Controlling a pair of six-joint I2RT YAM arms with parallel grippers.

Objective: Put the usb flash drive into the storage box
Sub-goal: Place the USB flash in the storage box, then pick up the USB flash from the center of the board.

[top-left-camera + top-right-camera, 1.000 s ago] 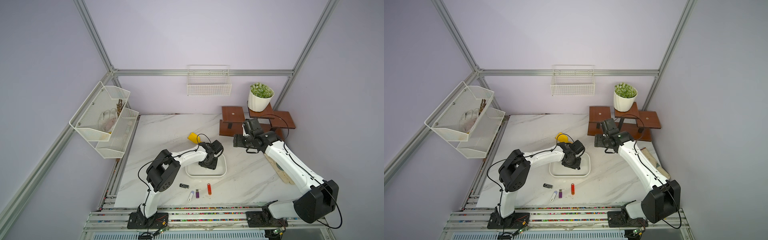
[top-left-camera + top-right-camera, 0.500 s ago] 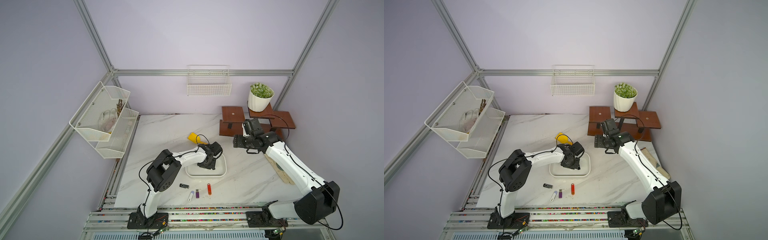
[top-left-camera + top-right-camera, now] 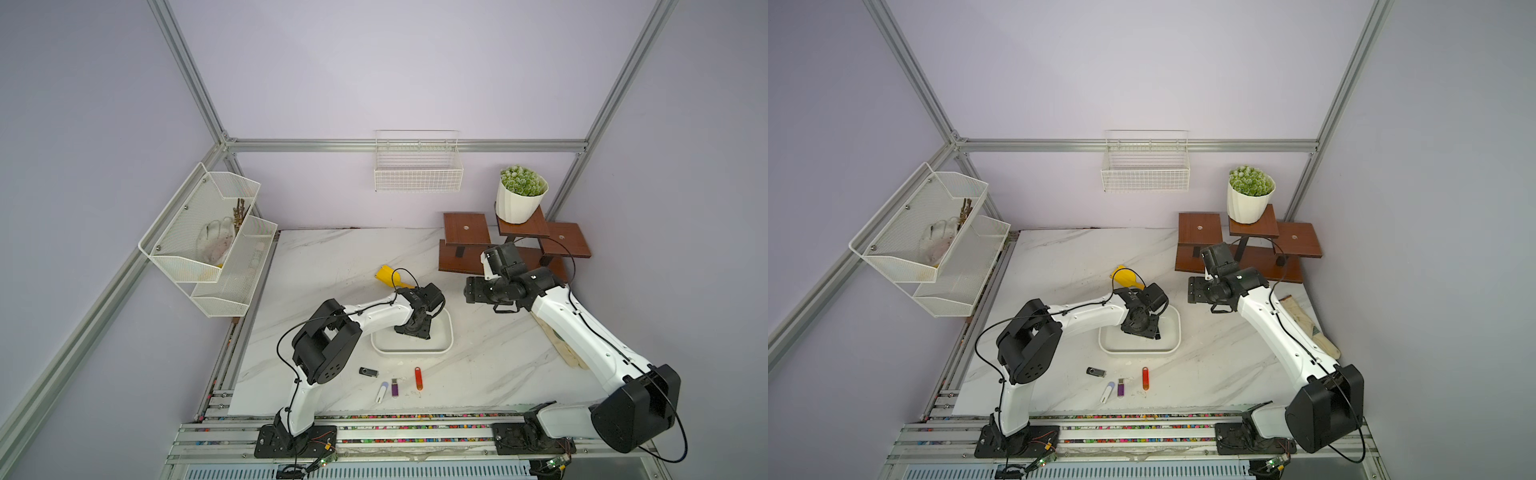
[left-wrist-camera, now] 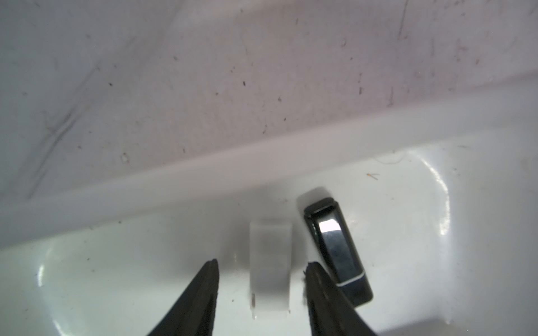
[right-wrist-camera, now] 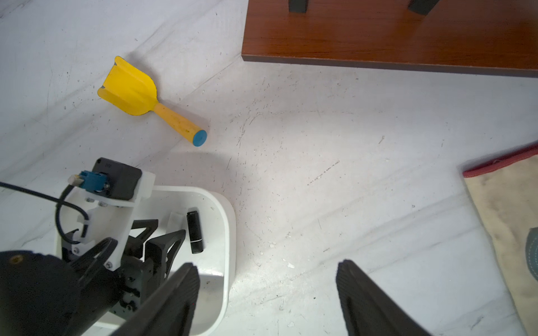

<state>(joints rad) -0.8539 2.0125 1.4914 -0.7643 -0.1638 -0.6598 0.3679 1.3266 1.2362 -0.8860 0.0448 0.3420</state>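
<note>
Jaws of the left gripper (image 4: pixel 260 269) stand apart around the pale usb flash drive (image 4: pixel 270 259), which lies in the storage box (image 4: pixel 203 177) just beside 1 black flash drive (image 4: pixel 334 244); those of the right gripper (image 5: pixel 267 264) are open above the surface (image 5: pixel 320 174).

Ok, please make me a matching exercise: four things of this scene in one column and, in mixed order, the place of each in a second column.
Things
1. red drive
2. scoop
3. pot
4. left gripper

Places
a. reaching into the box
b. on the stand
c. on the table, near side of the box
d. on the table, far side of the box

Pairs: 1-c; 2-d; 3-b; 4-a
</note>
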